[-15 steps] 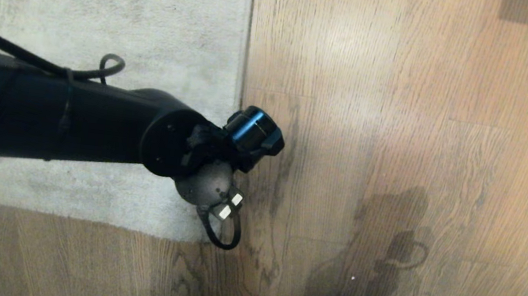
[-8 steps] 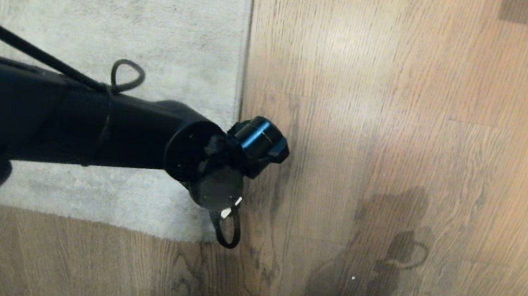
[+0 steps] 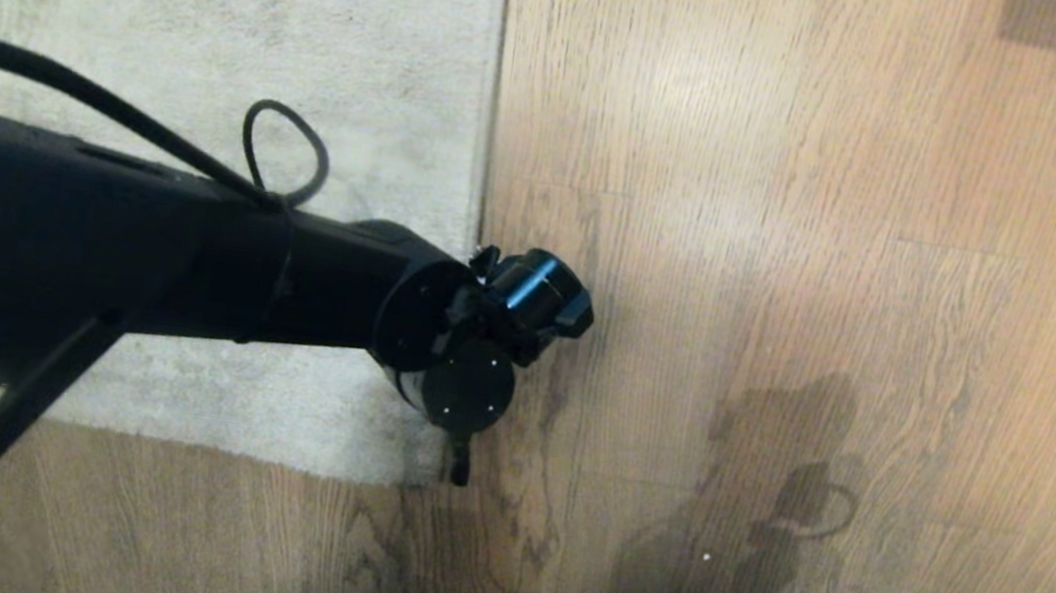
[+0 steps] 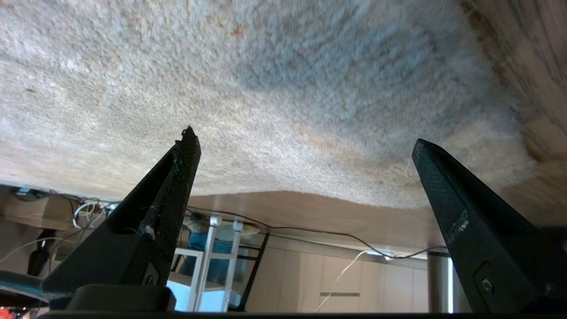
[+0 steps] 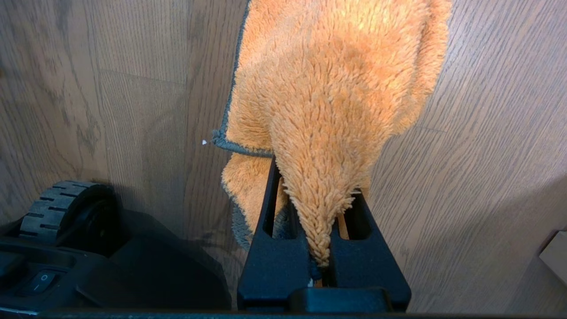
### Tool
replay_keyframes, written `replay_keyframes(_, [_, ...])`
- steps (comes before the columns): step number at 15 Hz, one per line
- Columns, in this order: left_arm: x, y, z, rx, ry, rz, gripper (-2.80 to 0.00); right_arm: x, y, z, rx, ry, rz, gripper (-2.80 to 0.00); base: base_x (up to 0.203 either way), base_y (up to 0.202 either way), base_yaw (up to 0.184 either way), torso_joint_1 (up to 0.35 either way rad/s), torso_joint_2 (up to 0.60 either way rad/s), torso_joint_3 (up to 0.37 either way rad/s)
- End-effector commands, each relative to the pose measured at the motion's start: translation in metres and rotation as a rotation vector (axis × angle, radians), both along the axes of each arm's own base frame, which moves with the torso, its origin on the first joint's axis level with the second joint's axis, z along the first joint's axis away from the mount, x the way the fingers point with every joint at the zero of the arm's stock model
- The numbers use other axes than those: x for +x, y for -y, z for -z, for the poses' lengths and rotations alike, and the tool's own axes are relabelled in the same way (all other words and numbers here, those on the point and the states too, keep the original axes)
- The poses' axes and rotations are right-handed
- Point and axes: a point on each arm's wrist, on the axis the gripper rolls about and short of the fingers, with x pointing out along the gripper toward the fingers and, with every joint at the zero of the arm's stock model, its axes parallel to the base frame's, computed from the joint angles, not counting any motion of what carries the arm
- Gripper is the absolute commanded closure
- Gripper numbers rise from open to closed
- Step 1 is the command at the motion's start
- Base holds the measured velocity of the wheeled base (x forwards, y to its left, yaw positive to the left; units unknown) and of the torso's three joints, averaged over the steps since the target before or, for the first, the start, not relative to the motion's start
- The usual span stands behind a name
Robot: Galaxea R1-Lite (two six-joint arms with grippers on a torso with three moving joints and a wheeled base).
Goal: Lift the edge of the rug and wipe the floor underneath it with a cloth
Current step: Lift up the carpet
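left tool [image 4: 305, 146] agape, empty (hidden from head) | right tool [image 5: 321, 248] pinching cloth [image 5: 328, 97]

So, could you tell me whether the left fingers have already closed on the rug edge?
No, the left fingers stand wide apart with the rug edge lying flat between them.

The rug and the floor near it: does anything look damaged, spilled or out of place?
Nothing stands out. The rug edge lies flat and straight on the floor; the dark patches there are shadows. The left gripper is open over the rug, and the right gripper holds the cloth.
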Motion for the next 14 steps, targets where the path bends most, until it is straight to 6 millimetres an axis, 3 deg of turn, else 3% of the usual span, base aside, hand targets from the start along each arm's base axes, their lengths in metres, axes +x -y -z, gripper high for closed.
replay_keyframes(1, [0.003, 0.004, -0.002, -0.004, 0.017, -0.002, -2.80, 0.000, 0.000, 0.000, -0.001, -0.002, -0.001, 0.00, 0.000, 0.000, 0.000, 0.000, 0.00, 0.000])
replay_keyframes(7, [0.006, 0.021, -0.014, -0.030, 0.095, 0.000, -2.80, 0.000, 0.000, 0.000, -0.001, -0.002, -0.001, 0.00, 0.000, 0.000, 0.000, 0.000, 0.00, 0.000])
replay_keyframes(14, [0.011, 0.026, -0.009, 0.019, 0.137, -0.032, -2.80, 0.000, 0.000, 0.000, -0.001, -0.001, -0.001, 0.00, 0.000, 0.000, 0.000, 0.000, 0.00, 0.000])
